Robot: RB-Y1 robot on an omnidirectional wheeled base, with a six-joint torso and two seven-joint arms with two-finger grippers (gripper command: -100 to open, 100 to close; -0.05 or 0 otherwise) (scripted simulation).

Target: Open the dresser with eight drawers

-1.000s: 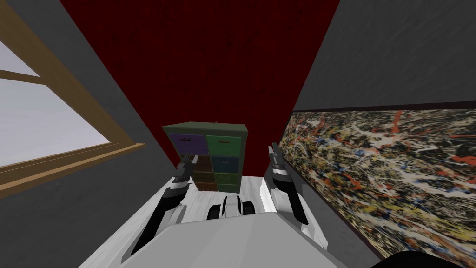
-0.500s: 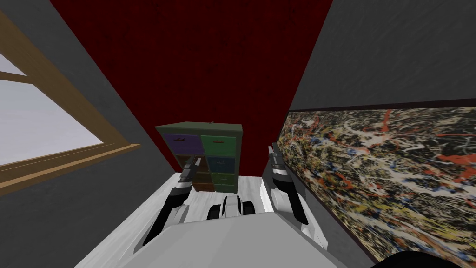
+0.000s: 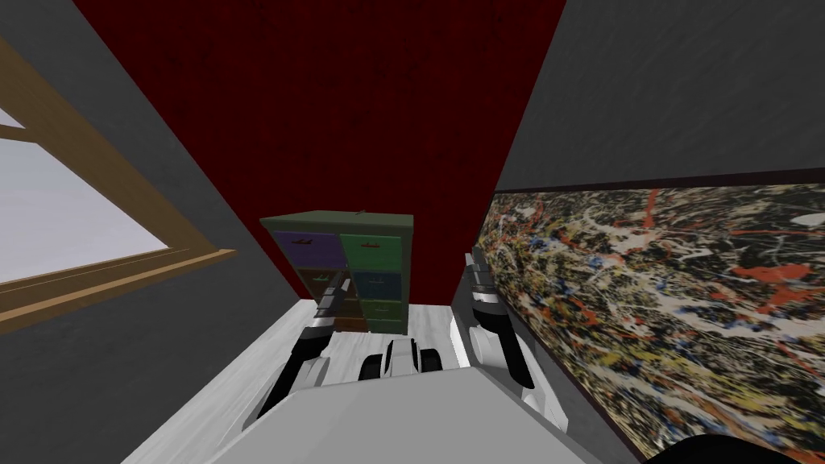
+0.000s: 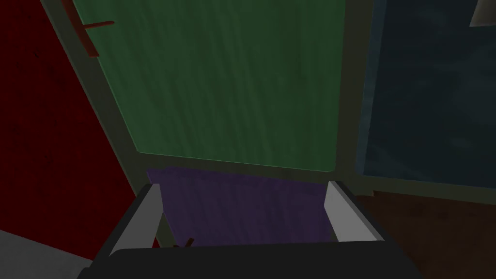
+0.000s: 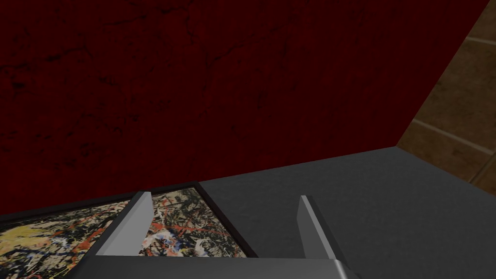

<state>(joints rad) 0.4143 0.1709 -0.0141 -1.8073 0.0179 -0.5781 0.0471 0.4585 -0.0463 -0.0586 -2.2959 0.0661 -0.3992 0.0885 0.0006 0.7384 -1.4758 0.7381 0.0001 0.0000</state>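
At twelve o'clock stands a dark red wall [image 3: 338, 105], mottled and dim. At nine o'clock a grey wall [image 3: 105, 362] carries a window [image 3: 64, 234] in a light brown wooden frame, its pane pale and bright. At three o'clock a second grey wall [image 3: 685, 89] holds a big splatter painting [image 3: 685, 306] with a dark edge. The floor [image 3: 242, 366] at six o'clock is whitish.

No legible text, labels or numbers anywhere
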